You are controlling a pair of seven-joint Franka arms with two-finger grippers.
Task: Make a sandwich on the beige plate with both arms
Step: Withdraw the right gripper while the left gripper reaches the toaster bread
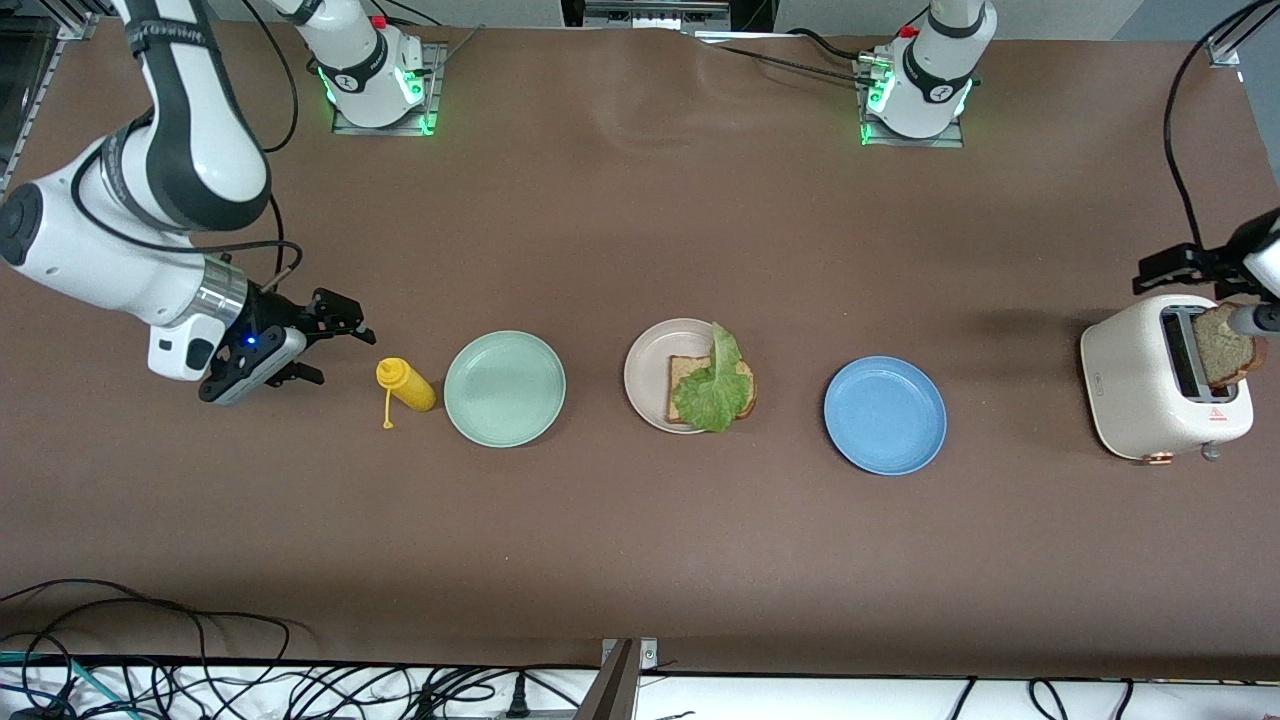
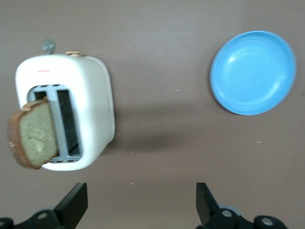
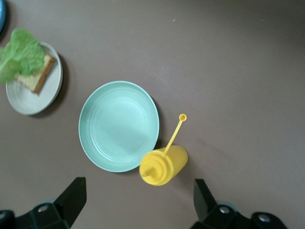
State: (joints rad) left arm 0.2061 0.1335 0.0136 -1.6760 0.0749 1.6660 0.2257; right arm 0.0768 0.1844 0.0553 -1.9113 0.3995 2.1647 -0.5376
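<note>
The beige plate [image 1: 648,362] sits mid-table and carries one brown bread slice [image 1: 690,372] with a ruffled green lettuce leaf [image 1: 712,392] draped over it. A second bread slice [image 1: 1224,346] stands tilted out of a slot of the white toaster [image 1: 1140,385] at the left arm's end. My left gripper [image 1: 1168,270] hangs open over the table beside the toaster, holding nothing. In the left wrist view the slice [image 2: 33,136] and toaster [image 2: 90,95] lie ahead of the open left gripper [image 2: 141,201]. My right gripper [image 1: 340,356] is open and empty, beside the yellow bottle.
A yellow squeeze bottle [image 1: 408,386] stands upright between the right gripper and a mint-green plate [image 1: 505,388]. A blue plate [image 1: 885,415] sits between the beige plate and the toaster. Cables run along the table edge nearest the front camera.
</note>
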